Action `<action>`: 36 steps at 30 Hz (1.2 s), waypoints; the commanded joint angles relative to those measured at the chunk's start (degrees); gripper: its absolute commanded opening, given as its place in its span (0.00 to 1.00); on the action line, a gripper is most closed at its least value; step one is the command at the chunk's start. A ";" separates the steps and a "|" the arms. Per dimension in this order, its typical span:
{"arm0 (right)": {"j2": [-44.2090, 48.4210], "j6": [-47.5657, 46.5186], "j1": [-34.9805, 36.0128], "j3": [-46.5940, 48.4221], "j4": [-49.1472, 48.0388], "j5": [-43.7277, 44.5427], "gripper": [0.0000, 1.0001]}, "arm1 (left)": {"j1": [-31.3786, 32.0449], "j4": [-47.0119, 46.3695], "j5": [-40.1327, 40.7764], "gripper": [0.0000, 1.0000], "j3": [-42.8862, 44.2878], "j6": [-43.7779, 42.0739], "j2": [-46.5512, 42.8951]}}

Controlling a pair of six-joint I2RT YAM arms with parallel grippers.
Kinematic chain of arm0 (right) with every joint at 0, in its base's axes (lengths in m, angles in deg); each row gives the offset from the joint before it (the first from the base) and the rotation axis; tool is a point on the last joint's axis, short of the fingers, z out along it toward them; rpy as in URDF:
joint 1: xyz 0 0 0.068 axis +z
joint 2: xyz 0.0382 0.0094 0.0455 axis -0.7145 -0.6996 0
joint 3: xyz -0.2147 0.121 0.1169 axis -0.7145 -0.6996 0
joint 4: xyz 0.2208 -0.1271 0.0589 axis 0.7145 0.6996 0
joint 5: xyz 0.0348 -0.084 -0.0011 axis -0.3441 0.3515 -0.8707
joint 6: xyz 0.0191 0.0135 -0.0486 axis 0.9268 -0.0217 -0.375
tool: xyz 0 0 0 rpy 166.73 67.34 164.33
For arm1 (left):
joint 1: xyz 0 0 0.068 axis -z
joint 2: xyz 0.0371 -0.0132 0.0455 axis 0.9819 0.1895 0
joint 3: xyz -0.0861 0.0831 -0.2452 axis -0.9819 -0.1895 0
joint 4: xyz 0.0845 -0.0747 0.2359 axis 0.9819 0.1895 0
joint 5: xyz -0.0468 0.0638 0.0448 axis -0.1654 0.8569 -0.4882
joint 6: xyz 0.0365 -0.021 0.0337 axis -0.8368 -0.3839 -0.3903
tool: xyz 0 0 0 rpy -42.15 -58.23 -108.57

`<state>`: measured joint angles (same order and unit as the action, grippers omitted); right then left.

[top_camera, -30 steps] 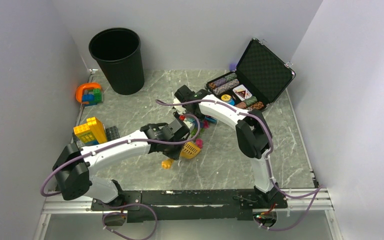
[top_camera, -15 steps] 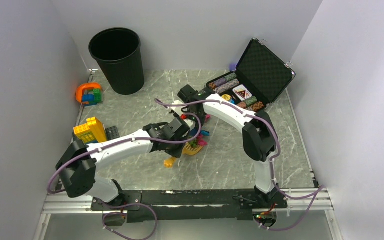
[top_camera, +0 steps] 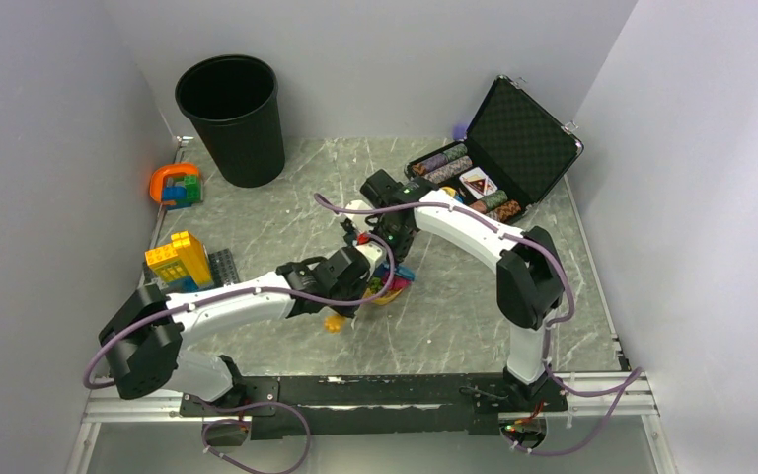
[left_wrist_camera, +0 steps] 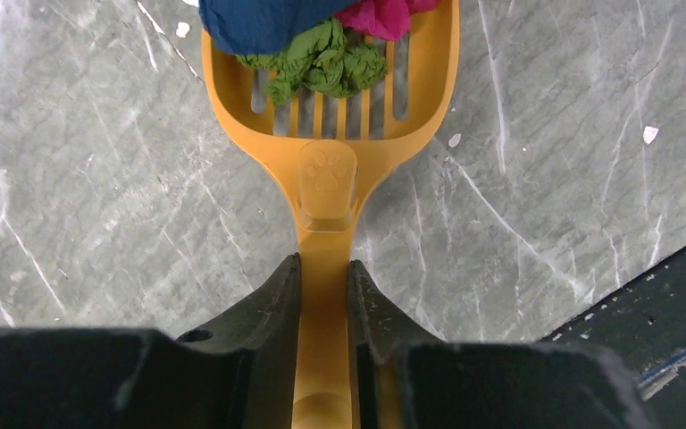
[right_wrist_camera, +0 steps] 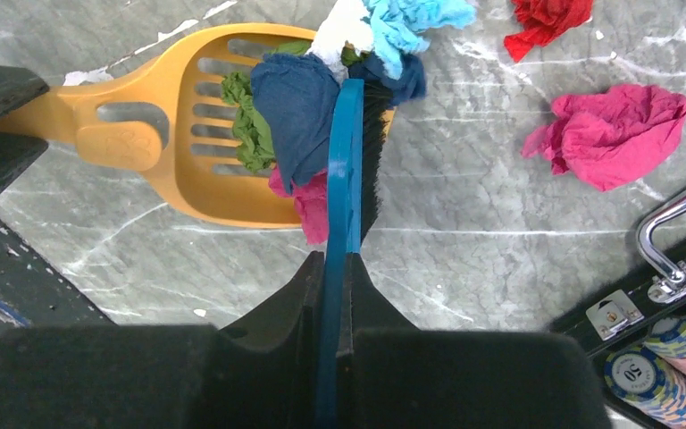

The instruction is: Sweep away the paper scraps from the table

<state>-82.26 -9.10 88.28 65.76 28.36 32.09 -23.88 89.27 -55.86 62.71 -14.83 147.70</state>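
My left gripper point(left_wrist_camera: 323, 264) is shut on the handle of a yellow slotted scoop point(left_wrist_camera: 326, 170) that is tilted, its handle raised off the table point(left_wrist_camera: 98, 179). Dark blue point(left_wrist_camera: 259, 22), green point(left_wrist_camera: 322, 63) and pink point(left_wrist_camera: 384, 16) paper scraps sit in the scoop. My right gripper point(right_wrist_camera: 333, 259) is shut on a blue brush point(right_wrist_camera: 347, 161) whose bristles press dark blue point(right_wrist_camera: 295, 98), white and teal scraps against the scoop point(right_wrist_camera: 179, 134). A loose pink scrap point(right_wrist_camera: 607, 134) and a red scrap point(right_wrist_camera: 549, 18) lie on the table beyond the brush. In the top view the scoop point(top_camera: 387, 288) and brush point(top_camera: 396, 269) meet mid-table.
A black bin point(top_camera: 231, 118) stands at the back left. An open black case point(top_camera: 513, 138) with poker chips point(right_wrist_camera: 670, 357) is at the back right, close to my right gripper. Toy bricks point(top_camera: 180, 259) and an orange piece point(top_camera: 175, 185) lie along the left edge.
My right gripper has drawn the brush toward the near side, pushing scraps onto the scoop. My left gripper has shifted the scoop slightly to meet it.
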 commanded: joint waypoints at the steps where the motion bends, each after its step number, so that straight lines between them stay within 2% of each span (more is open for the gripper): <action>1: 5.63 2.56 1.35 -1.02 3.35 -5.31 0.00 | 0.71 -5.05 4.29 0.00 -3.07 -0.28 0.11; 8: 9.46 4.64 1.34 -2.51 2.38 -1.87 0.00 | 4.08 -10.16 9.33 0.00 -6.04 -0.54 0.90; 21: 13.83 10.26 -0.71 -3.14 0.14 11.53 0.00 | 5.05 -19.29 9.96 0.00 -12.11 -0.60 0.17; 28: 14.46 14.23 -3.64 -2.45 -2.52 15.12 0.00 | 5.41 -18.86 10.53 0.00 -11.89 -0.54 0.66; 36: 20.14 18.86 -8.78 -5.23 -9.82 16.11 0.00 | 5.44 -14.51 11.57 0.00 -9.44 -0.34 -2.74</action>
<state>-67.72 6.00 81.11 61.41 24.32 45.88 -18.83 73.27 -46.09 50.71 -16.01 148.14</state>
